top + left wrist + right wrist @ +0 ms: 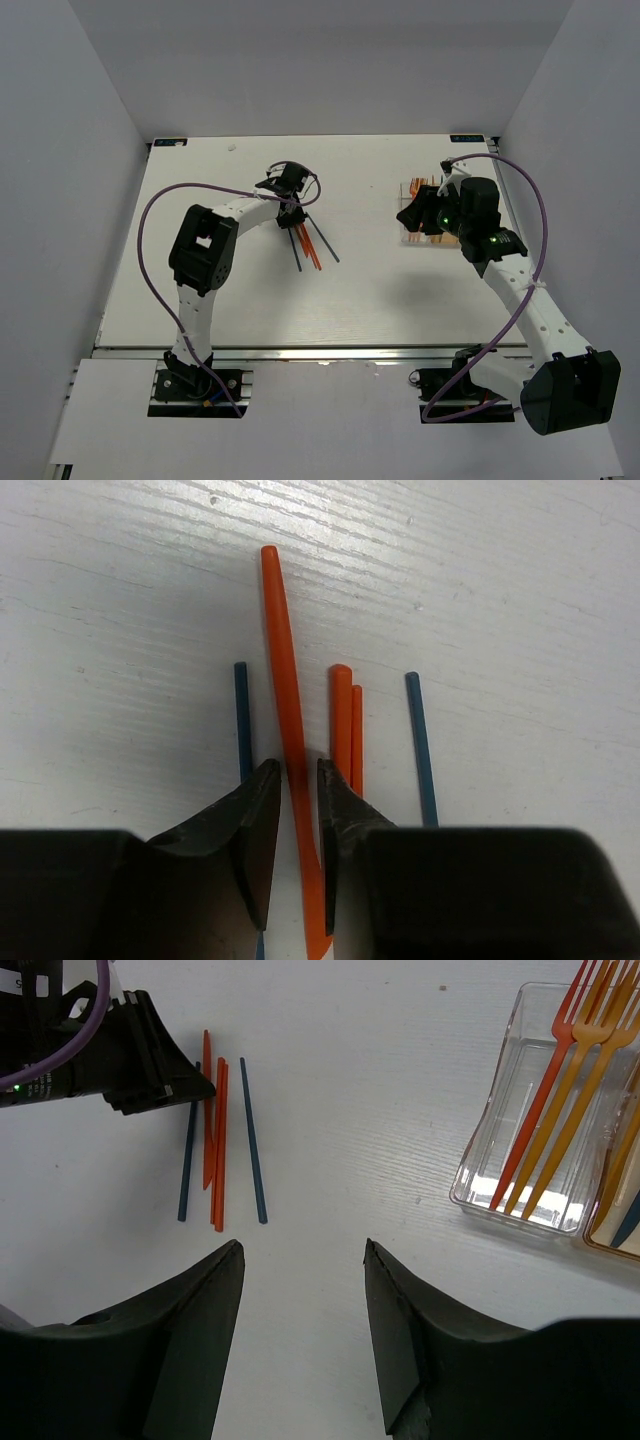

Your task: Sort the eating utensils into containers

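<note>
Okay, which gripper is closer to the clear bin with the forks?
Right. The right gripper hovers just beside the clear bin, open and empty; the left gripper is across the table, jaws around a long orange stick.

We could read no text, number or brand anywhere. A white sticker (28,980) at the top-left edge of the right wrist view carried dark print, but it was cropped and too blurred to make out. In the top view, two dark tags (170,141) at the far corners of the worktop (380,290) were too small to read.
</note>
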`<state>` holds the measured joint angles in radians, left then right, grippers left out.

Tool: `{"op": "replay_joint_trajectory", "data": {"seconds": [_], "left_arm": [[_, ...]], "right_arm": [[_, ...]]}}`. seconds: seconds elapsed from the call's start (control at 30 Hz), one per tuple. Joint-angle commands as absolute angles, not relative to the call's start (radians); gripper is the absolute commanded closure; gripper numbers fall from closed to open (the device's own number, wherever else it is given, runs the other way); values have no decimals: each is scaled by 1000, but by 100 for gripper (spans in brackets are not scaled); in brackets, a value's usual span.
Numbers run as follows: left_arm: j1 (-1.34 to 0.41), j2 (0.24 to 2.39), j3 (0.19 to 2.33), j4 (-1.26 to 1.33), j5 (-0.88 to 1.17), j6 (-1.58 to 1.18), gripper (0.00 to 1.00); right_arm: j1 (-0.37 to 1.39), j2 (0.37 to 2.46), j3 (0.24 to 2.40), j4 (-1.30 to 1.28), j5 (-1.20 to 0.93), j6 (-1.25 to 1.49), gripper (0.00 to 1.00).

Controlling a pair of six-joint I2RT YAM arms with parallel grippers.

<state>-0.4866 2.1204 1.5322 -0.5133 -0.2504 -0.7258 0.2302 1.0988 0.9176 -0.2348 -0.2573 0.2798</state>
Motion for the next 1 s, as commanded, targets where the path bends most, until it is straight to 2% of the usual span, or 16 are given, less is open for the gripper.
{"op": "replay_joint_trajectory", "data": {"seconds": [0.0, 0.23, 0.53, 0.6, 0.63, 0.67, 0.97], "left_arm": [[-492, 2151, 1540, -521, -245, -730, 69], [-508, 2198, 1572, -646, -265, -723, 78], [-517, 2252, 1539, -718, -193, -709, 81], [-520, 2252, 1529, -716, -160, -696, 86], [-520, 2249, 1528, -719, -164, -692, 91], [-523, 2244, 1522, -721, -172, -687, 100], [-535, 2126, 1460, -687, -238, -689, 100]], "right_arm": [[230, 1072, 900, -189, -270, 270, 43], [230, 1069, 905, -189, -281, 267, 43], [230, 1052, 916, -192, -321, 258, 42], [230, 1042, 916, -193, -324, 255, 42], [230, 1040, 916, -193, -325, 253, 41], [230, 1035, 916, -193, -330, 253, 41], [230, 1032, 899, -173, -393, 261, 41]]}}
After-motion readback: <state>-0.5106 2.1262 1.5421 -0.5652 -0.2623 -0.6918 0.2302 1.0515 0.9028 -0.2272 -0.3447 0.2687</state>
